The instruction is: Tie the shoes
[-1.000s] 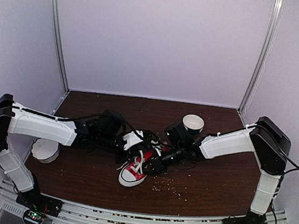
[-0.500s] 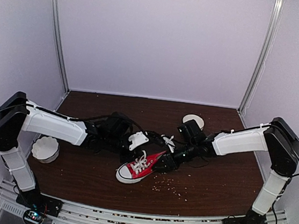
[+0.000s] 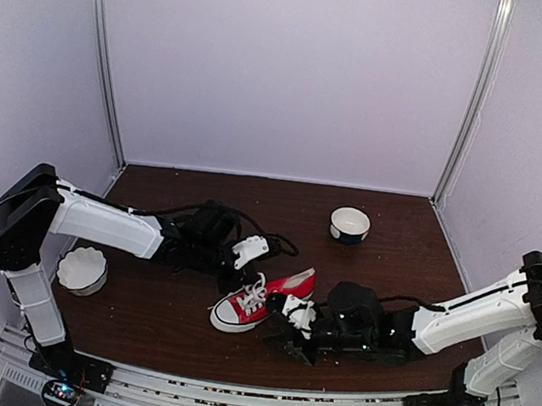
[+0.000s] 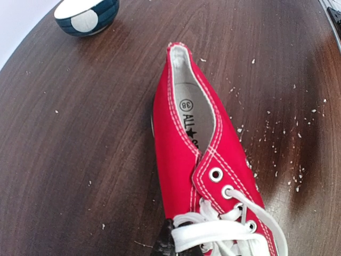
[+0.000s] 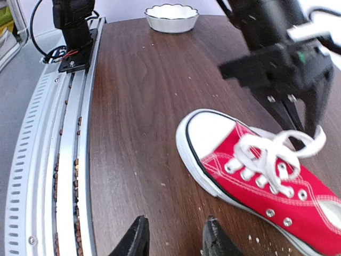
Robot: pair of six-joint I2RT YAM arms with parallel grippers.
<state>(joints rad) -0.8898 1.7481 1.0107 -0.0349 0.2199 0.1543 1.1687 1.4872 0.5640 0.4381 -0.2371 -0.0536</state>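
Red sneaker (image 3: 279, 290) upright on the table (image 3: 159, 323), mid-front, between both grippers.
Red canvas with white stitching, white toe cap (image 5: 210, 132) and sole, silver eyelets, "38" printed inside; white laces (image 5: 264, 154) loosely crossed; left gripper (image 5: 310, 133) pinches a raised lace loop; right gripper (image 5: 176, 241) hovers near the toe, jaws apart.

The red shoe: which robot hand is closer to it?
Left. The left gripper is right over the shoe, pinching its laces. The right gripper hangs open beside the shoe on the near side, not touching it.
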